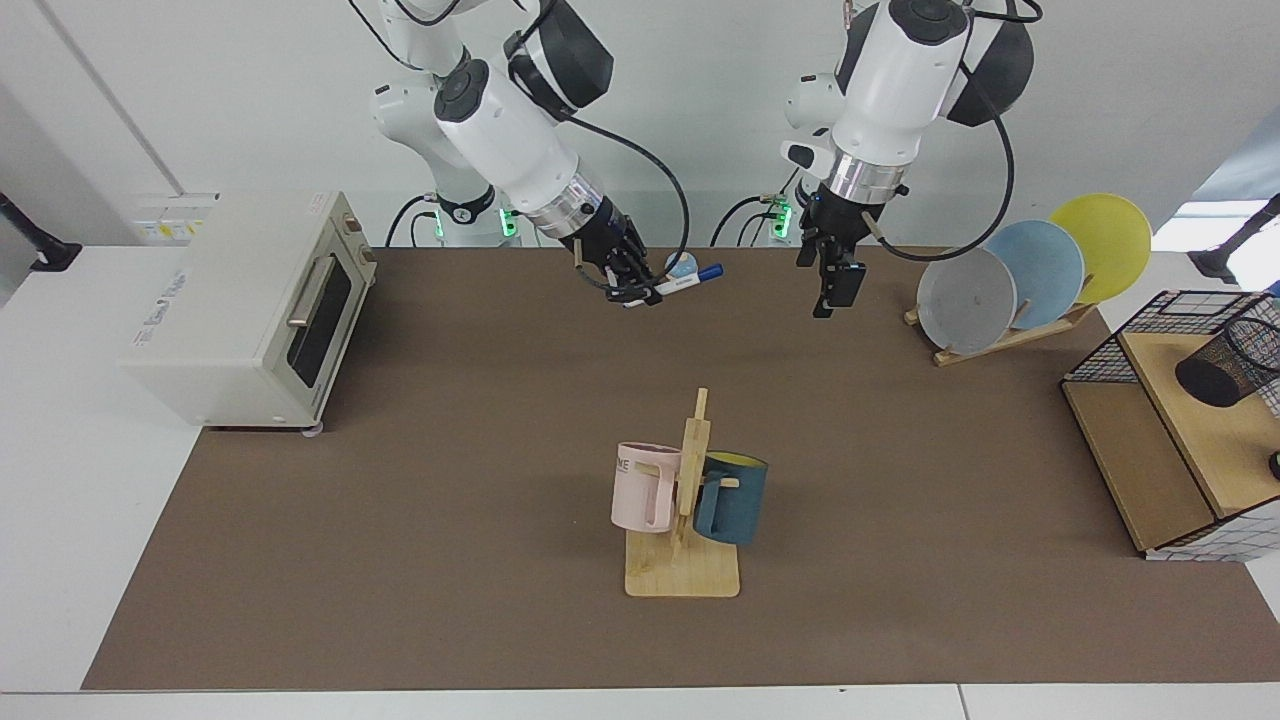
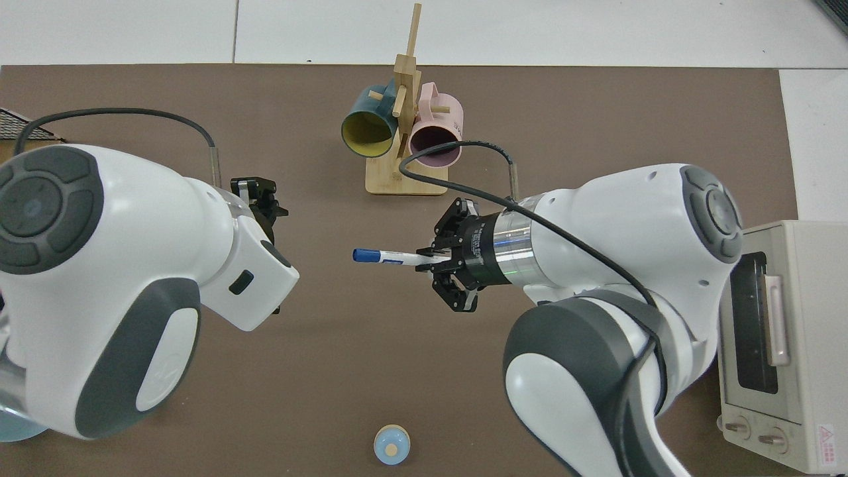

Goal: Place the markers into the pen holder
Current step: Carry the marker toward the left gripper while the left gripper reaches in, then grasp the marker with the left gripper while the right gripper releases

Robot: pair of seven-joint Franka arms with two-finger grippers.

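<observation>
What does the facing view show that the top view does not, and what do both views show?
Only the facing view shows the pen holder, lying on its side in the basket, and the three plates on their rack.

Only the top view shows the pink mug's dark inside and the oven's knobs.

Both show the right gripper holding the marker above the mat, its blue cap toward the left gripper, which holds nothing. Both show the mug stand and the bell.
</observation>
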